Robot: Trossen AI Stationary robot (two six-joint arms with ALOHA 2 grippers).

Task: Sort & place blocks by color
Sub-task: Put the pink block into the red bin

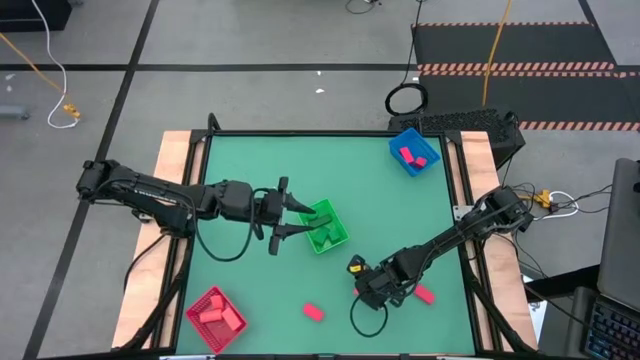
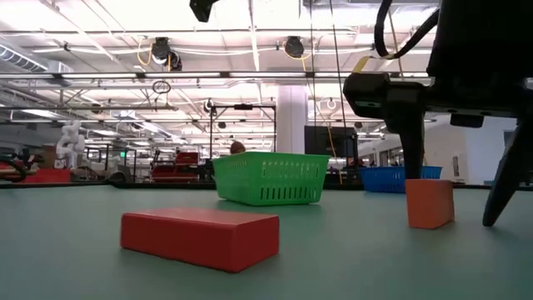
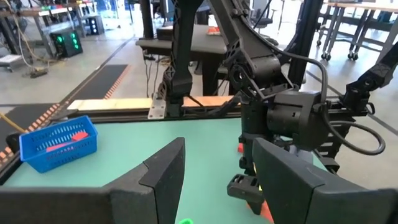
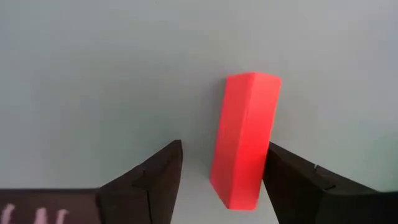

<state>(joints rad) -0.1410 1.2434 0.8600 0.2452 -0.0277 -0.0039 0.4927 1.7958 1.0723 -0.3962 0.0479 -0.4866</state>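
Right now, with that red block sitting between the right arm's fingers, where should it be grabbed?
Probably across its two broad flat sides, coming straight down from above. The red block stands on a narrow edge with its thin face up, and the open right gripper already straddles it. It sits close to one finger, so a small sideways shift first could centre it.

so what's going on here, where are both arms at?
Colour sort in progress. The right gripper is low at the near right of the table, jaws open around a red block that stands on the green mat, not yet closed on it. The left gripper hovers open at the green bin mid-table, which already holds green blocks. Another red block lies loose near the front edge. The red bin holds red blocks, and the blue bin also has red ones in it.
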